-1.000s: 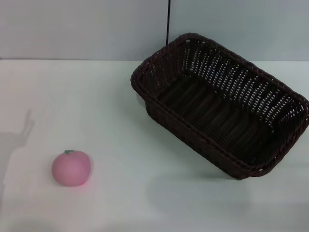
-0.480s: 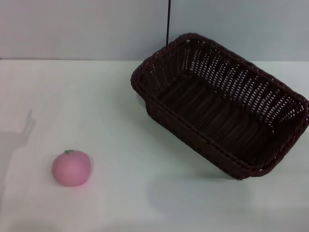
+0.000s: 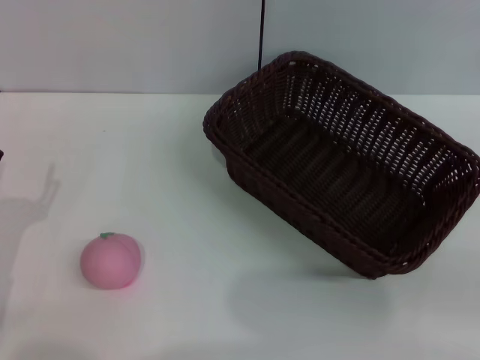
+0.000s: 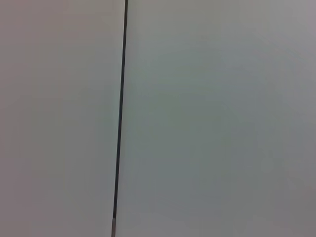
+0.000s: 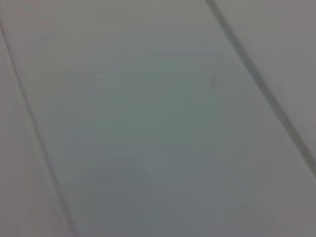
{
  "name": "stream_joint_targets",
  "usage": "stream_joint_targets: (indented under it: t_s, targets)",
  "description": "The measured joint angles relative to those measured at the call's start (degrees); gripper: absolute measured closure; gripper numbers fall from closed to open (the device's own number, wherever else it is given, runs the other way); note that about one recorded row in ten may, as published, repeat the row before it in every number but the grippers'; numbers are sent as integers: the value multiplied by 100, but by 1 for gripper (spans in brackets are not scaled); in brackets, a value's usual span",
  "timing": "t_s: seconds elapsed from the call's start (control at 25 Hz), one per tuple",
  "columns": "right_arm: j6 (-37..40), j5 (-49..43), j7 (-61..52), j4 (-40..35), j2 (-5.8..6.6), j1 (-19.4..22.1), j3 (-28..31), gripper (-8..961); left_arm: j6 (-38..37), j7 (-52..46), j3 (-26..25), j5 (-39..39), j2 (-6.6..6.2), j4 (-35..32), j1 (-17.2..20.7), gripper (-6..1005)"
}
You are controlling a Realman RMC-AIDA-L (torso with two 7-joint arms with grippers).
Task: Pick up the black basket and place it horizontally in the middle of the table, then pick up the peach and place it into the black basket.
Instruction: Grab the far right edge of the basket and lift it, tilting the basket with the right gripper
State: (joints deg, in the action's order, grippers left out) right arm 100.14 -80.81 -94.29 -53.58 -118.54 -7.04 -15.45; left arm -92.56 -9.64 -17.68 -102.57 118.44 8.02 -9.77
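Observation:
The black basket lies empty on the white table at the back right, turned diagonally, with one corner pointing to the back. The pink peach with its green leaf sits at the front left, well apart from the basket. Neither gripper shows in the head view. The two wrist views show only plain pale surfaces, with no fingers and none of the task's things in them.
An arm's grey shadow falls on the table's left side, and a tiny dark sliver sits at the left edge. A thin dark vertical line runs down the wall behind the basket and also shows in the left wrist view.
The shadow on the table's left side has shifted a little up and to the right, and the dark sliver has appeared at the left edge. The basket and the peach have not moved.

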Motion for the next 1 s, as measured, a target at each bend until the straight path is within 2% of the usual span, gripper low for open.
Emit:
stream_joint_targets:
  t_s: [0.04,0.08,0.12,0.16,0.2,0.24,0.28,0.32,0.36,0.4,0.44,0.48,0.52,0.6,0.64,0.72,0.76,0.8,0.84,1.0]
  targets:
    - [0,0,0,0,0,0,0,197,0,0,0,0,0,0,0,174]
    - [-45,-634,-1062,-889,87,-128,30,197,-5,-3,0,0,0,8,-6,174]
    - [-45,-634,-1062,-889,87,-128,30,197,-5,-3,0,0,0,8,-6,174]
    - [-51,-1000,-1621,-1251,170,-232,41,197,21,-3,0,0,3,12,-7,174]
    - [77,-1691,-2541,-1835,340,-455,53,197,32,-3,1,0,4,17,-8,174]
    - [77,-1691,-2541,-1835,340,-455,53,197,32,-3,1,0,4,17,-8,174]
    - [341,-2469,-3366,-2440,501,-750,56,197,40,-3,4,-1,4,18,-4,174]
    - [341,-2469,-3366,-2440,501,-750,56,197,32,-3,4,1,4,15,22,175]
    - [501,-2835,-3706,-2716,574,-920,48,196,21,-3,2,1,4,18,42,175]
    - [837,-3614,-4200,-3122,697,-1248,18,196,4,-3,-5,3,4,16,65,175]
    - [837,-3614,-4200,-3122,697,-1248,18,196,4,-3,-5,3,4,16,65,175]
    - [1157,-4337,-4472,-3265,836,-1620,-57,196,-2,-4,-10,4,4,18,90,175]
    - [1157,-4337,-4472,-3265,836,-1620,-57,196,5,-4,-18,12,4,19,125,175]
    - [1473,-5181,-4659,-3065,984,-2083,-335,196,24,-3,-12,20,4,18,148,175]
    - [1473,-5181,-4659,-3065,984,-2083,-335,196,29,-3,-5,23,4,18,156,176]
    - [1332,-5628,-4698,-2712,987,-2299,-884,196,32,-3,-1,27,4,16,171,176]
    - [1332,-5628,-4698,-2712,987,-2299,-884,196,32,-3,-1,31,4,16,175,176]
    - [995,-5713,-4693,-2460,911,-2347,-1230,196,32,-3,0,34,4,15,179,176]
    - [995,-5713,-4693,-2460,911,-2347,-1230,196,32,-3,1,35,4,15,181,176]
    - [116,-5720,-4588,-1797,738,-2394,-1869,197,8,-3,2,11,8,17,184,177]
